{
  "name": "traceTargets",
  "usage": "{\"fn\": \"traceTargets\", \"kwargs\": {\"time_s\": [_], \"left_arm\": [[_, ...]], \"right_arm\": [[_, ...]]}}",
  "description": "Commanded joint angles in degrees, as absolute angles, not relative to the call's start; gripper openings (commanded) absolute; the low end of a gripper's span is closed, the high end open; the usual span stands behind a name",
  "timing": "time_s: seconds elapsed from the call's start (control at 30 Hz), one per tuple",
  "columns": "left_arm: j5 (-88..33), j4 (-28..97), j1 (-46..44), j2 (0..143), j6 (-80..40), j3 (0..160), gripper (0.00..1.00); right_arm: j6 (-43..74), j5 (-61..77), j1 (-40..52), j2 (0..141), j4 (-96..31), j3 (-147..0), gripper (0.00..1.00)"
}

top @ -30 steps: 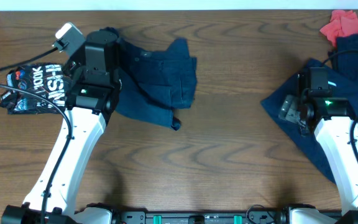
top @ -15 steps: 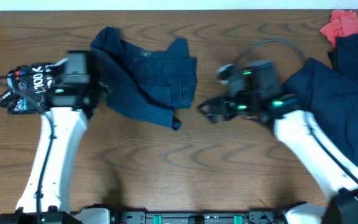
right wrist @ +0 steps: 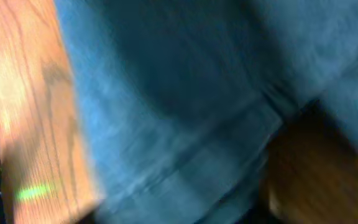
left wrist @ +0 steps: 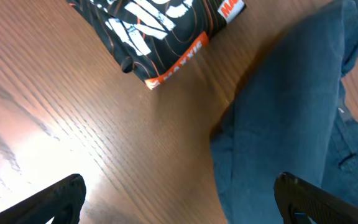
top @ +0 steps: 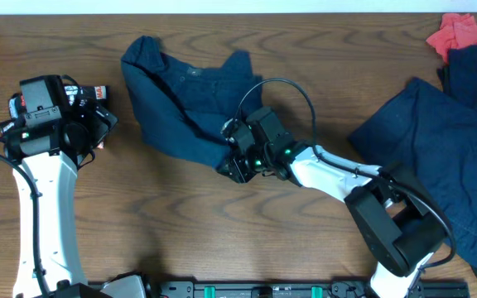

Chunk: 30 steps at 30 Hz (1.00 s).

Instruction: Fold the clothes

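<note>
One of the clothes, a crumpled dark navy garment (top: 189, 95), lies at the table's back middle. My right gripper (top: 227, 165) is down on its lower right corner. In the right wrist view, blurred navy fabric (right wrist: 185, 124) fills most of the frame and the fingers do not show, so the grip is unclear. My left gripper (top: 103, 124) hovers left of the garment, apart from it. In the left wrist view it (left wrist: 179, 202) is wide open, with bare wood and the garment's edge (left wrist: 278, 124) between its fingers (left wrist: 61, 198).
A black printed bag (top: 89, 89) lies at the left under the left arm, and appears again as the bag (left wrist: 154, 31) in the left wrist view. More navy clothes (top: 445, 157) are piled at the right, with a red cloth (top: 457, 31) at the back right corner.
The right arm swung left across the table from the right pile to the middle garment's lower corner. The left arm drew back left, off that garment.
</note>
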<state>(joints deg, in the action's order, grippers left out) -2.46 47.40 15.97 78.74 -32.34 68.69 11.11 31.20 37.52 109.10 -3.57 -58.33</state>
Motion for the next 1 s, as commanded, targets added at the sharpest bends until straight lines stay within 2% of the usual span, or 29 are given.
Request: {"fn": "traceTargets", "kwargs": {"time_s": [0.0,0.1,0.27,0.33,0.5,0.63,0.7,0.8,0.9,0.97], "left_arm": [[-4.0,47.5,16.1,78.2,-32.2,69.6,0.98],[-4.1,47.5,16.1,78.2,-32.2,69.6,0.98],[-6.7,47.3,16.1,78.2,-32.2,69.6,0.98],[-10.0,47.0,16.1,78.2,-32.2,69.6,0.98],[-19.1,46.7,14.7,78.2,-31.2,69.6,0.98],[-24.6,47.7,11.5,78.2,-29.0,69.2,0.98],[-25.3,48.0,9.2,78.2,-28.4,68.6,0.98],[-25.3,49.4,6.0,78.4,-26.7,68.4,0.98],[-25.2,50.6,2.4,78.8,-24.7,68.4,0.98],[-24.4,51.0,0.3,79.3,-23.5,68.4,0.98]], "right_arm": [[12.8,28.5,34.8,105.9,-8.5,-58.3,0.01],[12.9,13.7,29.6,100.3,-21.5,-58.5,0.01],[20.2,-22.2,19.5,89.3,-40.4,-58.5,0.01],[18.7,-23.2,15.8,85.3,-42.2,-58.5,0.03],[11.3,-12.8,12.1,79.9,-43.6,-58.5,0.07],[11.7,-18.8,12.0,79.8,-50.2,-58.5,0.1],[19.5,-29.9,11.6,79.8,-56.3,-58.5,0.11],[38.7,-44.3,10.1,79.8,-65.6,-58.5,0.27],[40.3,-43.0,8.9,79.8,-66.0,-58.5,0.3],[35.9,-38.0,9.1,79.8,-63.2,-58.5,0.3]]}}
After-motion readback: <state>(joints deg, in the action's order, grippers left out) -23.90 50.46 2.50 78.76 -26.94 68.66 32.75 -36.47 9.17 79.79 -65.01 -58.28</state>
